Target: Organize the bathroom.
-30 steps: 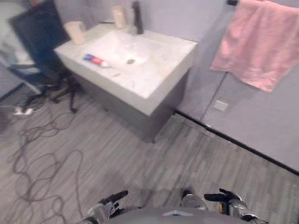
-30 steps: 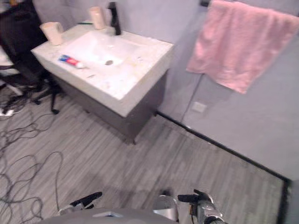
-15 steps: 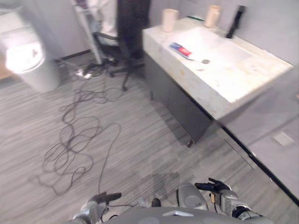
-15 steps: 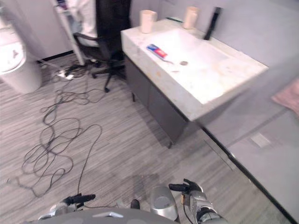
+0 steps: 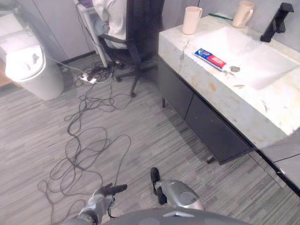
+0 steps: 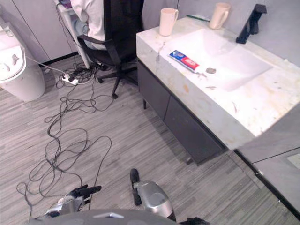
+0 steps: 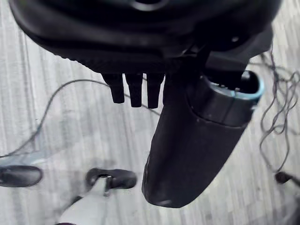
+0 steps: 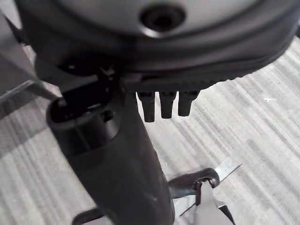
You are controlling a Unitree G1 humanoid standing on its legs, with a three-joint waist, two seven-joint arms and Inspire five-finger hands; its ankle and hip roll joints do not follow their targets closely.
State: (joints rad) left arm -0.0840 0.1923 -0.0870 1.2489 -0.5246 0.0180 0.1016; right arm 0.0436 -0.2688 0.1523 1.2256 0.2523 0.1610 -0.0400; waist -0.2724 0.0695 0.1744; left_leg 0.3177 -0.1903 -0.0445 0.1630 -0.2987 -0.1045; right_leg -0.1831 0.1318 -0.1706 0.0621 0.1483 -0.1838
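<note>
The left hand (image 5: 104,197) is hanging low at 7 o'clock, fingers relaxed and straight, holding nothing; the right hand (image 8: 161,105) is hanging over the grey striped floor (image 5: 154,140), fingers likewise loose and empty. At 2 o'clock the white marble counter (image 5: 225,89) is carrying a red, white and blue toothpaste tube (image 5: 210,58) beside the basin, two cream mugs (image 5: 191,19) and a black faucet (image 5: 275,21) behind it.

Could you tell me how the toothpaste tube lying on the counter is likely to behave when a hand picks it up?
The toothpaste tube lies flat beside the basin, so it probably won't roll. It looks soft-walled, so it may dent under a pinch. It seems light and smooth, so it might slide on the glossy counter if pushed.
</note>
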